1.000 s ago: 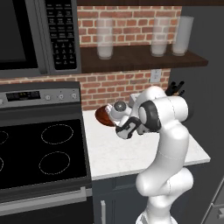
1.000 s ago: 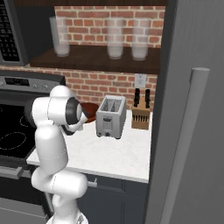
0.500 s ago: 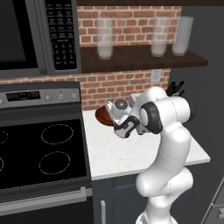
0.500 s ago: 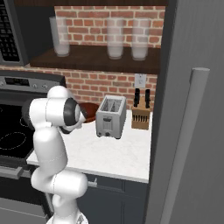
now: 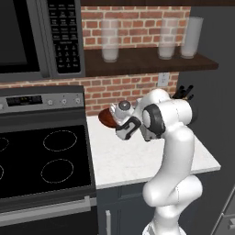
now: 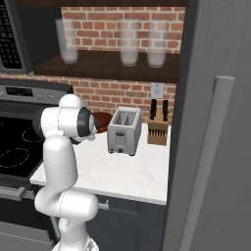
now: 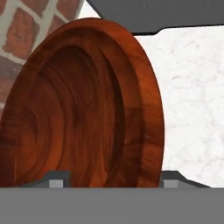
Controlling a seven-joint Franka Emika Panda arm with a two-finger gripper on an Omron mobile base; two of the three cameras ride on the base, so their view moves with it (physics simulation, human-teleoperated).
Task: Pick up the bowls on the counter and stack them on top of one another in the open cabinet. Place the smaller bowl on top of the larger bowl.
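Observation:
A reddish-brown bowl point(image 5: 107, 118) sits at the back of the white counter point(image 5: 137, 156), against the brick wall beside the stove. It also shows past my arm point(image 6: 102, 121). In the hand view the bowl point(image 7: 83, 105) is very close, seen at a slant. My gripper point(image 5: 117, 120) is right at its rim and open point(image 7: 114, 178). One fingertip point(image 7: 57, 178) stands over the hollow and the other point(image 7: 173, 177) just outside the rim. I cannot tell whether this is the smaller or the larger bowl. The open cabinet point(image 5: 147, 62) hangs above.
Three clear glasses point(image 6: 129, 43) stand on the shelf board point(image 6: 108, 68). A silver toaster point(image 6: 124, 131) and a knife block point(image 6: 158, 128) stand to the right of the bowl. The black stove point(image 5: 41, 156) lies left, with a microwave point(image 5: 36, 36) above. A tall grey panel point(image 6: 211, 147) bounds the right.
The hand has shifted slightly up at the bowl's rim. The bowl stays in about the same place.

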